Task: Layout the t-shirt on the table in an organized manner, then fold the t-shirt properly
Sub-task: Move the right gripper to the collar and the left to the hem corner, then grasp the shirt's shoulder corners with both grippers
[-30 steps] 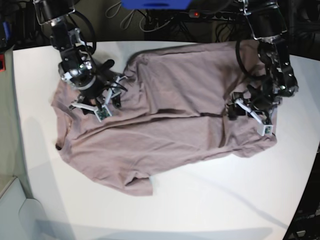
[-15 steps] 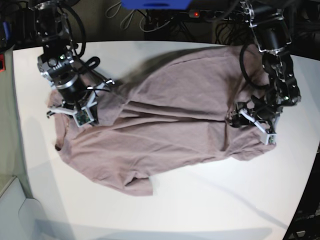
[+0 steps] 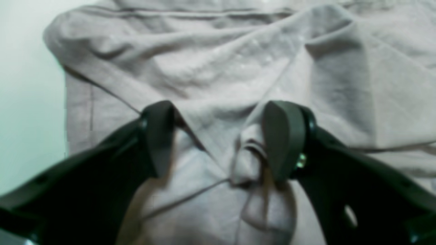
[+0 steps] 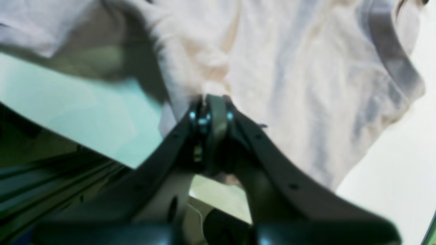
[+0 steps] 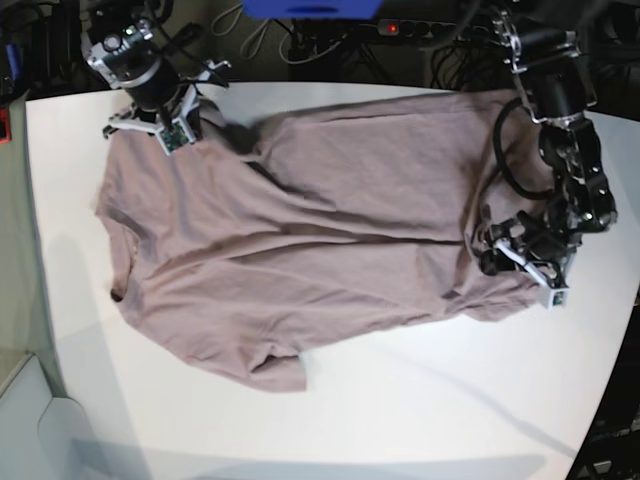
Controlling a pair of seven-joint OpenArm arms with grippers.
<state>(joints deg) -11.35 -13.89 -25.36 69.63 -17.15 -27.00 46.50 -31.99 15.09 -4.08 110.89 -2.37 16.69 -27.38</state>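
The mauve-pink t-shirt (image 5: 330, 220) lies spread and wrinkled across the white table (image 5: 400, 400). My right gripper (image 5: 168, 128) is at the shirt's far left corner. In the right wrist view this gripper (image 4: 210, 102) is shut on a bunched edge of the t-shirt (image 4: 289, 85), lifting it off the table (image 4: 391, 153). My left gripper (image 5: 515, 265) is above the shirt's right edge. In the left wrist view it (image 3: 221, 139) stands open over the t-shirt (image 3: 238, 68), with a small fold of cloth beside one of the fingers (image 3: 282, 139).
Cables and a power strip (image 5: 400, 28) run along the table's far edge, beside a blue object (image 5: 310, 8). A red item (image 5: 3, 125) sits off the left edge. Bare tabletop (image 3: 27, 85) shows left of the shirt in the left wrist view.
My right gripper closed on the shirt and pulled it toward the far left corner, stretching that side out. My left gripper slid a little right and toward the front, staying open.
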